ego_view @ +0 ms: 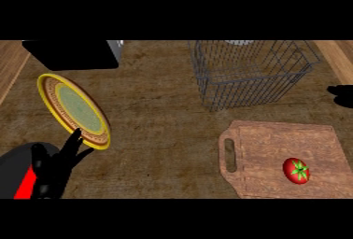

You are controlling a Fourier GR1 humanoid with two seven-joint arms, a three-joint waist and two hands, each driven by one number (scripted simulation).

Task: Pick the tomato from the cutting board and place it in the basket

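Two hands are showing: my left hand [59,163] is resting low at the left with fingers straight, holding the plate at its tips, while my right hand [341,95] is only peeking in at the right edge, too little for me to tell its state. I am seeing the tomato [296,171] lying on the board [276,144], lower right, long axis roughly upright in view, with the basket [251,74] beyond it. Judging by sides, my right hand is sitting much nearer.

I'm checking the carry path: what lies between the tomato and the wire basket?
In the head view, only the cutting board and bare counter lie between the tomato and the basket; nothing stands in the way.
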